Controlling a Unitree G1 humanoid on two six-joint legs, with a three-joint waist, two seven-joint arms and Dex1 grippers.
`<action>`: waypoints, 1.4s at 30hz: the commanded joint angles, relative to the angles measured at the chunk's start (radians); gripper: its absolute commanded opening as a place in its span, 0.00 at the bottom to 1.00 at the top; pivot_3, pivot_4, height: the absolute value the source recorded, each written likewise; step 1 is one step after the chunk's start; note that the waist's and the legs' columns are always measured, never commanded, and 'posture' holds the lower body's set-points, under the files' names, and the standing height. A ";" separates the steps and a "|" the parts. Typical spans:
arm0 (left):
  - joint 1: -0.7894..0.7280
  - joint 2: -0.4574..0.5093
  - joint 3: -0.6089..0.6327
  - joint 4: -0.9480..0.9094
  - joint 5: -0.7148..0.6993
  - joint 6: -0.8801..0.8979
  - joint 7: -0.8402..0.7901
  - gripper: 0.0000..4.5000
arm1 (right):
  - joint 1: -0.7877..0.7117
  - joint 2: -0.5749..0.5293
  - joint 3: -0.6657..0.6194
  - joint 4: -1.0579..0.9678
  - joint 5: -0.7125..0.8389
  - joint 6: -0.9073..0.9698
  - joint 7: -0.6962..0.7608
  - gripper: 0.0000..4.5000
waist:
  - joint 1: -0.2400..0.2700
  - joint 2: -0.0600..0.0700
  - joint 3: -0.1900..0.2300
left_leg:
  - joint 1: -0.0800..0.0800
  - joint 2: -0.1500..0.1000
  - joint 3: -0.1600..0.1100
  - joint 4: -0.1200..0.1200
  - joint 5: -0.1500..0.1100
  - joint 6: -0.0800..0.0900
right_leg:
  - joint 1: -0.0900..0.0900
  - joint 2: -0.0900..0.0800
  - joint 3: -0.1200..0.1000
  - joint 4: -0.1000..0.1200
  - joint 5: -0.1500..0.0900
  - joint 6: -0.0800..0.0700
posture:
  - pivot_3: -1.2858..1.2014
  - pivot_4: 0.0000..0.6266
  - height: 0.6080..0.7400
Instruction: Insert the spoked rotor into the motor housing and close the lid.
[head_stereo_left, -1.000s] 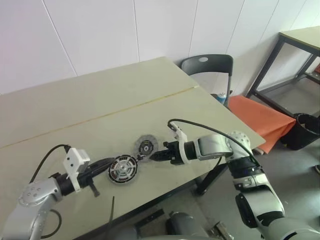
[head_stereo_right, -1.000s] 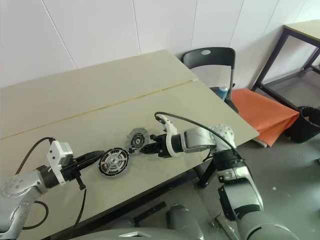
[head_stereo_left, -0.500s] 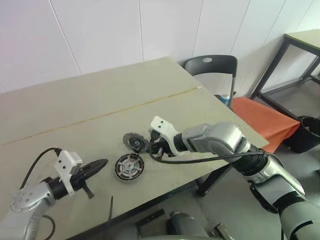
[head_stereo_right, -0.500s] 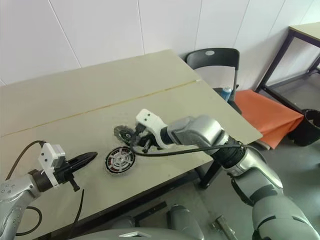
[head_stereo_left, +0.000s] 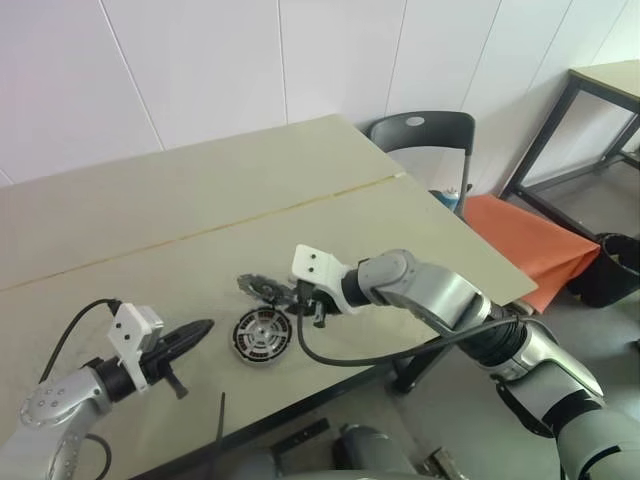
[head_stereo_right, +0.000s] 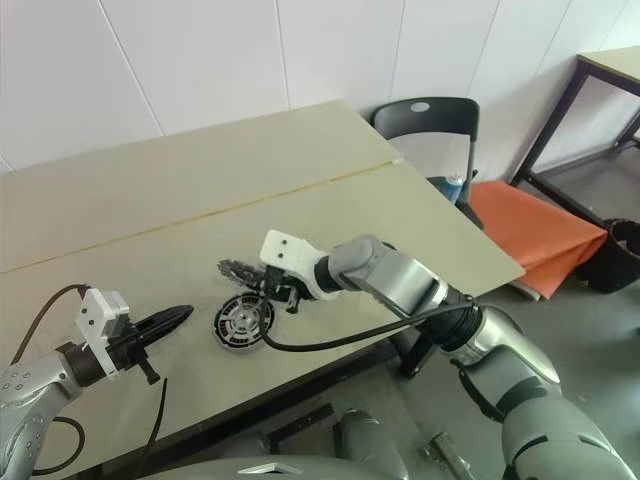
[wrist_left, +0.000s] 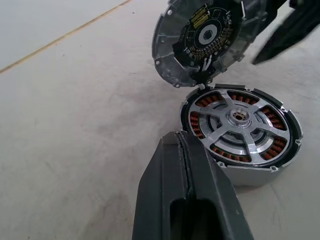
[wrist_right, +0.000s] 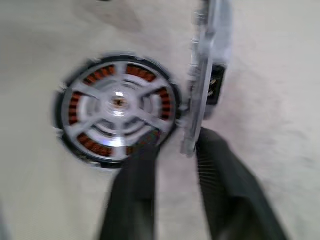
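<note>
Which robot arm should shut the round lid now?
The right. Its gripper is right at the lid, which stands tilted up at the motor housing, with the spoked rotor inside. The shut left gripper sits apart.

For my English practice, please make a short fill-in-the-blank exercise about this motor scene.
1. The spoked rotor already sits inside the motor ____.
2. The round lid stands tilted on its ____ beside the motor housing.
3. The left pincer is ____ and holds nothing.
4. Everything lies on a beige ____.

Missing words: housing; edge; shut; table
</note>
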 joint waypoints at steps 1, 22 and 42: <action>-0.010 0.006 0.017 0.002 0.000 -0.012 -0.002 0.00 | 0.000 0.010 -0.057 -0.039 0.004 0.016 0.039 0.54 | 0.000 0.000 0.000 | 0.000 0.000 0.000 0.000 0.000 0.000 | 0.000 0.000 0.000 0.000 0.000 0.000 | 0.52 0.00 1.00; -0.053 0.013 0.018 0.044 0.046 -0.040 0.002 0.00 | -0.017 0.182 -0.223 0.211 -0.085 -0.092 0.088 0.99 | 0.000 0.000 0.000 | 0.000 -0.001 -0.001 0.007 0.000 0.000 | 0.001 0.000 -0.001 0.005 0.000 0.000 | 0.52 0.00 1.00; 0.087 -0.011 0.147 -0.062 -0.091 0.007 -0.005 0.58 | -0.064 0.437 -0.152 0.543 -0.271 -0.356 0.107 1.00 | -0.003 -0.001 -0.001 | 0.000 -0.001 -0.001 0.010 0.000 0.000 | 0.002 -0.001 -0.001 0.007 0.001 0.001 | 0.52 0.00 1.00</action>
